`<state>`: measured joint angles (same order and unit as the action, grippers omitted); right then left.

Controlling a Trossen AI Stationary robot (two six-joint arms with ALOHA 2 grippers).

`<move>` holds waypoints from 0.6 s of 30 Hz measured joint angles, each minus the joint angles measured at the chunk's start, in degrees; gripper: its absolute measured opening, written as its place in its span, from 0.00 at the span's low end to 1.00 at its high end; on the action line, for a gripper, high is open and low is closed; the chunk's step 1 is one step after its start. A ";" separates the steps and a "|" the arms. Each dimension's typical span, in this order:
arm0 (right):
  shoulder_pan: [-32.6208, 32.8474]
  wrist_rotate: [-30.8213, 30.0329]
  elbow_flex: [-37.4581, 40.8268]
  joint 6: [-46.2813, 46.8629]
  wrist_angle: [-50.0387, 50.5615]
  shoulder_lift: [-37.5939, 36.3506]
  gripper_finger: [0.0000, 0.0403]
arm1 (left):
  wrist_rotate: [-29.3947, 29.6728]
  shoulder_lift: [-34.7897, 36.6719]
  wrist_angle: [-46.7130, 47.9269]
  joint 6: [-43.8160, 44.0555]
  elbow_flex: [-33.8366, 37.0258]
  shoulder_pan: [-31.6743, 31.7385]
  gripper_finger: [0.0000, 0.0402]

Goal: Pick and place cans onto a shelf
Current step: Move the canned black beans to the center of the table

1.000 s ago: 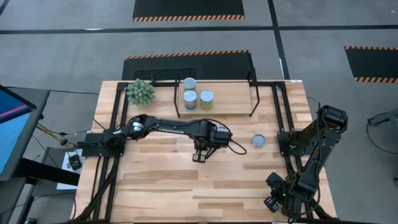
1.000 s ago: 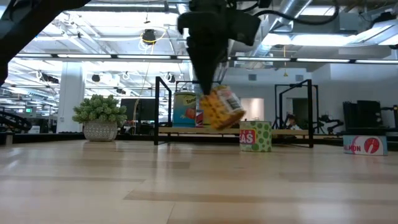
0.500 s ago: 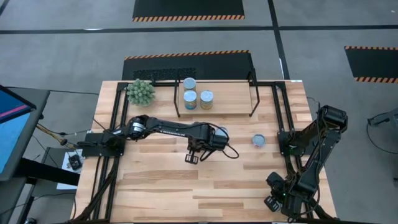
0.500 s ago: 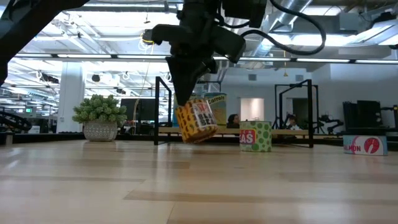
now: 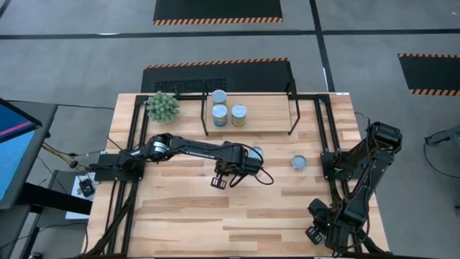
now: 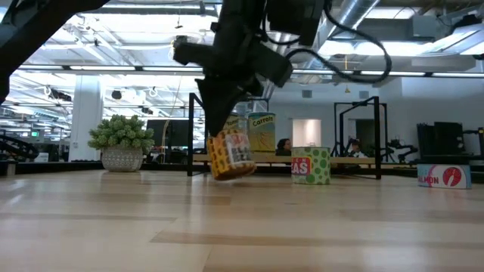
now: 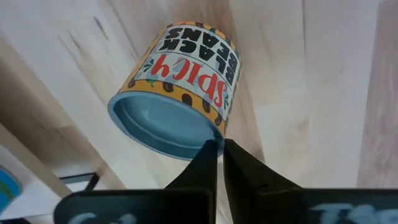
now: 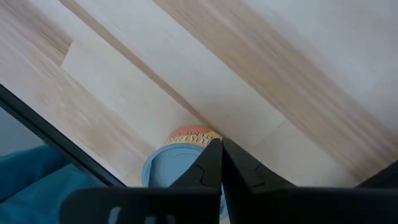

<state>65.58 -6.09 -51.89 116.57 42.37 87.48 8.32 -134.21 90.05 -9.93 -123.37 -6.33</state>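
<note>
Near the table's middle, the left gripper [image 5: 218, 182] carries a tilted yellow can [image 6: 229, 155].
Its fingers pinch the can's rim, holding it just above the wood in front of the shelf [image 5: 273, 111], where three cans [image 5: 228, 115] stand. A loose can [image 5: 299, 162] sits farther right. The right gripper [image 8: 219, 163] waits at the table's right edge, fingers pressed together.

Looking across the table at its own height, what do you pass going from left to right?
Potted plant → tilted yellow can under the left gripper → green can → pink can.
</note>
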 joint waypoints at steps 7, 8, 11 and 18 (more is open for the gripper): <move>0.00 0.02 -0.01 -0.01 0.70 0.00 0.05 | 2.49 0.00 -0.01 0.12 0.92 -0.83 0.00; 0.00 0.02 -0.01 0.00 0.73 0.00 0.05 | 2.55 0.00 -0.02 0.27 0.92 -0.87 0.00; 0.00 0.02 0.01 0.00 0.76 0.00 0.06 | 2.46 0.00 -0.03 0.34 0.92 -0.90 0.03; 0.00 0.02 0.02 0.02 0.76 0.00 0.07 | 2.53 0.00 -0.03 0.64 0.92 -0.81 0.12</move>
<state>65.58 -6.07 -51.88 116.59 43.13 87.48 10.85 -134.21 90.02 -9.30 -122.45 -7.14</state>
